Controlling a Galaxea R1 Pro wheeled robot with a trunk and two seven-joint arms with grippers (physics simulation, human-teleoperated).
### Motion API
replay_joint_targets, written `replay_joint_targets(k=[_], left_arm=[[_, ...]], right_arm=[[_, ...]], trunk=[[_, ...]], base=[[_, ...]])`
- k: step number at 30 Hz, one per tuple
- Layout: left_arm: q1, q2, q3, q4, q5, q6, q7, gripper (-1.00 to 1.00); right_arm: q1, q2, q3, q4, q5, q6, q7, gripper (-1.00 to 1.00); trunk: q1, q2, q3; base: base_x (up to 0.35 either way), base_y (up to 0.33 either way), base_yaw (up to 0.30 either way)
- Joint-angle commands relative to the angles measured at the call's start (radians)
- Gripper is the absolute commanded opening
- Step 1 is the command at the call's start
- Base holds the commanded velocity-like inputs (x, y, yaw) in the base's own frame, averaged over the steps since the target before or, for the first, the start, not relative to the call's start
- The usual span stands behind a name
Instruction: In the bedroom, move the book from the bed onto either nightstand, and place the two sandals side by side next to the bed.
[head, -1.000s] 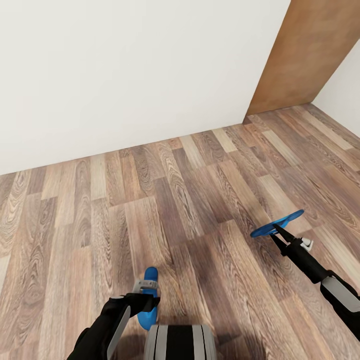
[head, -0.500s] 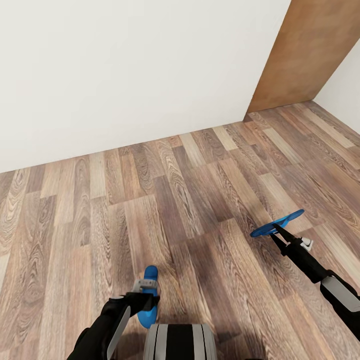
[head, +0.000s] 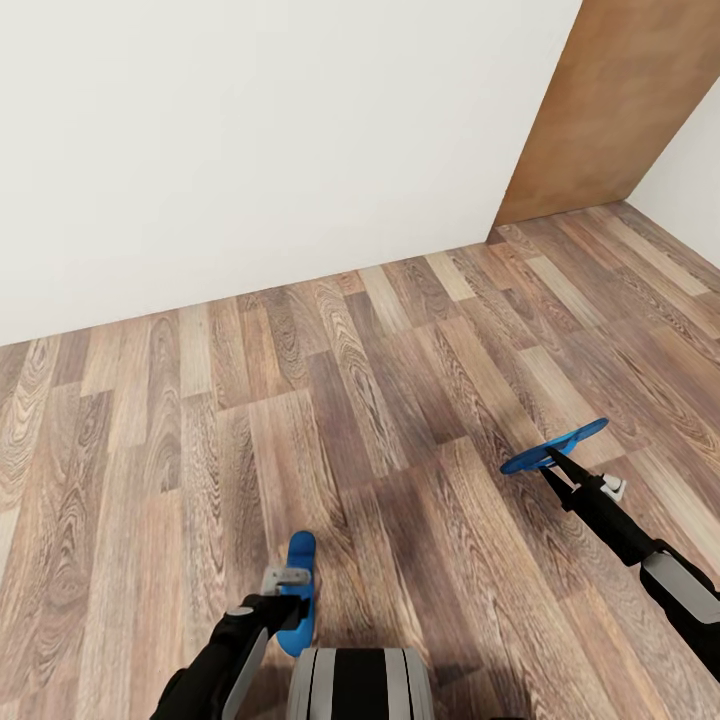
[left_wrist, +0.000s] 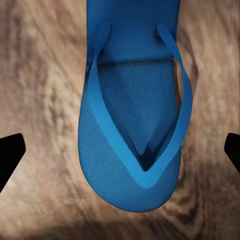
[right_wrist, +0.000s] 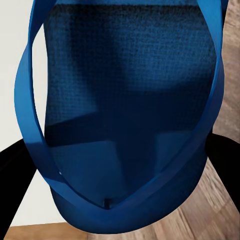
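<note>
My left end effector (head: 290, 583) has just pulled back and now stands spread wide over the first bright blue rubber flip-flop (head: 298, 592), which lies flat on the wood-plank floor (head: 330, 400): released, I judge. My right end effector (head: 549, 459) grips the second blue flip-flop (head: 556, 446), which is next for placing alongside.

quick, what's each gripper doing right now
Left gripper: open, over a blue sandal.
Right gripper: shut on the other sandal.
</note>
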Motion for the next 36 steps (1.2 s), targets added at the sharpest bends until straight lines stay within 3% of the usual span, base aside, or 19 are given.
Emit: replay_joint_targets(k=[1,10,16,31,36], left_arm=[[0.0,0.0,-0.003,0.002,0.003,0.001,0.004,1.0],[0.0,-0.001,-0.003,0.006,0.007,-0.011,-0.006,1.0],[0.0,0.004,0.0,0.003,0.006,-0.013,-0.096,1.0],[0.0,0.002,0.0,0.001,0.005,-0.019,-0.103,1.0],[0.0,0.002,0.0,0.001,0.005,-0.019,-0.103,1.0]], right_arm=[[-0.001,-0.001,0.005,0.001,-0.011,0.008,0.003,-1.0],[-0.001,-0.001,0.005,0.0,-0.011,0.008,0.003,-1.0],[-0.001,-0.001,0.005,0.001,-0.011,0.008,0.002,-1.0],[-0.001,0.0,0.005,0.001,-0.011,0.008,0.002,-1.0],[-0.001,0.0,0.005,-0.001,-0.011,0.008,0.002,-1.0]], trunk=[[0.0,0.0,-0.001],[0.0,0.0,-0.001],[0.0,0.0,-0.001],[0.0,0.0,-0.001],[0.002,-0.001,-0.02]], base=[[0.0,0.0,0.0],[0.0,0.0,0.0],[0.0,0.0,0.0],[0.0,0.0,0.0],[0.0,0.0,0.0]])
